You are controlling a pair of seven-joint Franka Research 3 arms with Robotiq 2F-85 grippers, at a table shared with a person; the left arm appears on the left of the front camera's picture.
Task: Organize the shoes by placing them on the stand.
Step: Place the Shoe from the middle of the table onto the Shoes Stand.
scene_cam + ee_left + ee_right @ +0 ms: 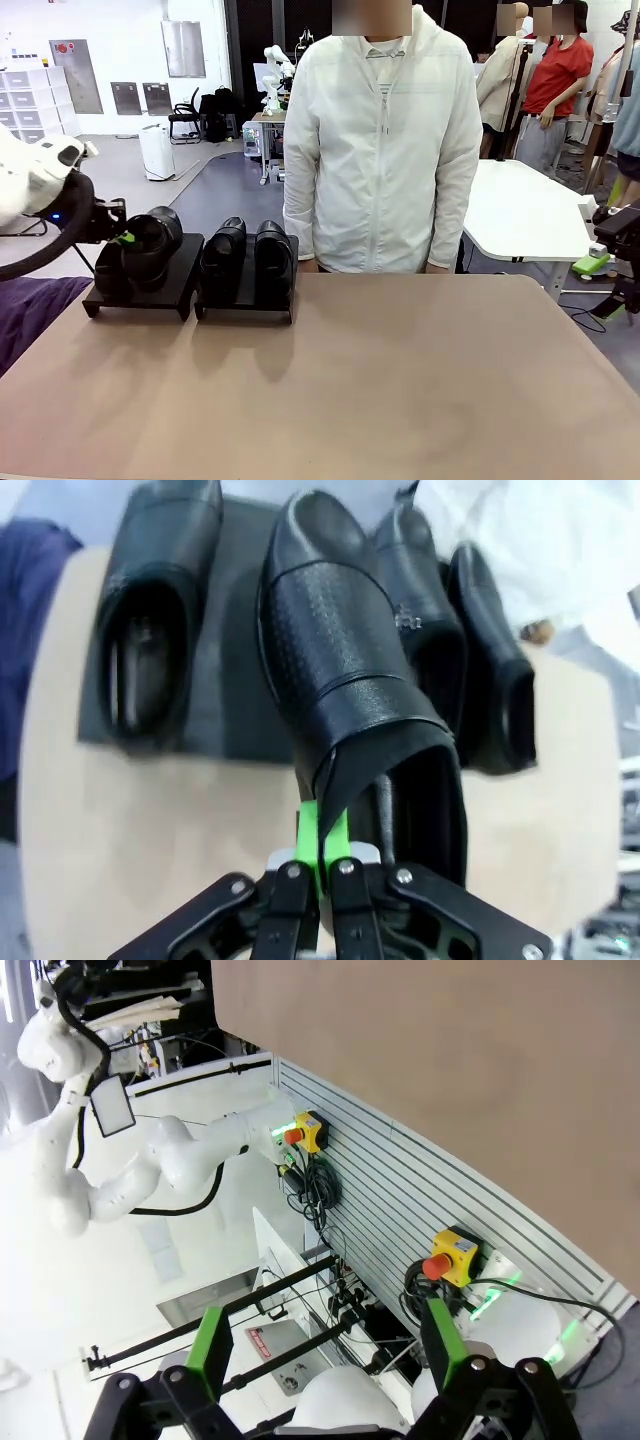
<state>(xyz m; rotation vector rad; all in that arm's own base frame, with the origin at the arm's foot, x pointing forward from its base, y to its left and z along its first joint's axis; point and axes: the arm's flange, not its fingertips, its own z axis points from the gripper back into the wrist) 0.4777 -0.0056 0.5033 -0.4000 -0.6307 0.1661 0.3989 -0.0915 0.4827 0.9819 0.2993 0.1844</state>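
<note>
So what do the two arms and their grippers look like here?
Both arms are glossy white. The left arm carries a thick black cable and shows a small blue light. The left gripper and the right gripper are black linkages with bright green finger pads.

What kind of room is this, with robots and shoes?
Probably a robot lab or workshop. A white robot arm's left gripper holds a black shoe over a stand, another robot arm sits on a table behind, and storage drawers line the wall.
</note>
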